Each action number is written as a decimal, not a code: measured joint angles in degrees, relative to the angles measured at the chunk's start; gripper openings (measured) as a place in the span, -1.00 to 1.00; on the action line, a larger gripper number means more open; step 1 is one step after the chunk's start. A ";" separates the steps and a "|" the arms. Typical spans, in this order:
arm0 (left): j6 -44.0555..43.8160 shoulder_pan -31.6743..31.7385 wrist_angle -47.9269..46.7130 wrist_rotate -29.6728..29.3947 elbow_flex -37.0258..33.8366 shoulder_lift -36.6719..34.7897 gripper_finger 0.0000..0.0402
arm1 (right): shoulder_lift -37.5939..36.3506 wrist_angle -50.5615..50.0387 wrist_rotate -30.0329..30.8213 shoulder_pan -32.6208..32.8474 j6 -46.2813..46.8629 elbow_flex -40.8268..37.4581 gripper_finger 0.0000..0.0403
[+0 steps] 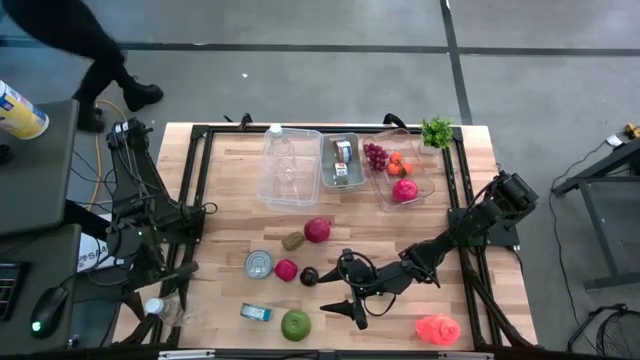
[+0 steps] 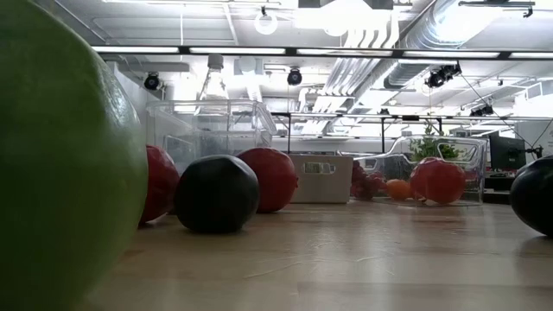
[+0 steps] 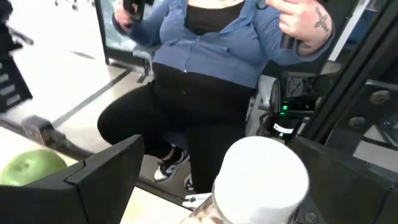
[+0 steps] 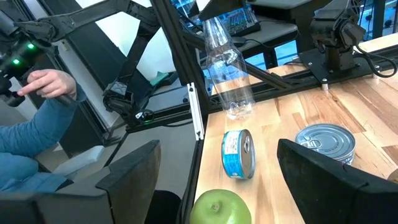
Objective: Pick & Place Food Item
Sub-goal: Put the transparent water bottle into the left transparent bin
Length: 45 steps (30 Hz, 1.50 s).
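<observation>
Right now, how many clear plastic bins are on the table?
2, along the far edge: the large bin and the right bin holding fruit.

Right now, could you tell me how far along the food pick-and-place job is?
Done: grapes and other fruit sit in the right container. In hand: nothing; the right gripper hovers open near the green apple. Left: apple, dark plum and red fruit remain on the table.

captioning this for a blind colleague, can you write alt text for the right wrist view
The right gripper hangs with jaws open over a green apple at the wooden table's edge. Past it are a blue can on its side, a silver tin and an upright clear bottle; a person's hand shows beyond the table.
</observation>
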 joint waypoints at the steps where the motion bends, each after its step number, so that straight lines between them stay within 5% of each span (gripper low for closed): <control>1: -0.35 0.01 0.08 -0.19 -0.16 0.07 0.98 | 0.01 0.00 0.00 0.00 0.00 0.00 0.54; 45: -0.35 0.05 -0.91 -2.61 -0.17 1.55 0.98 | 0.01 -0.02 0.00 0.00 -0.46 0.00 0.54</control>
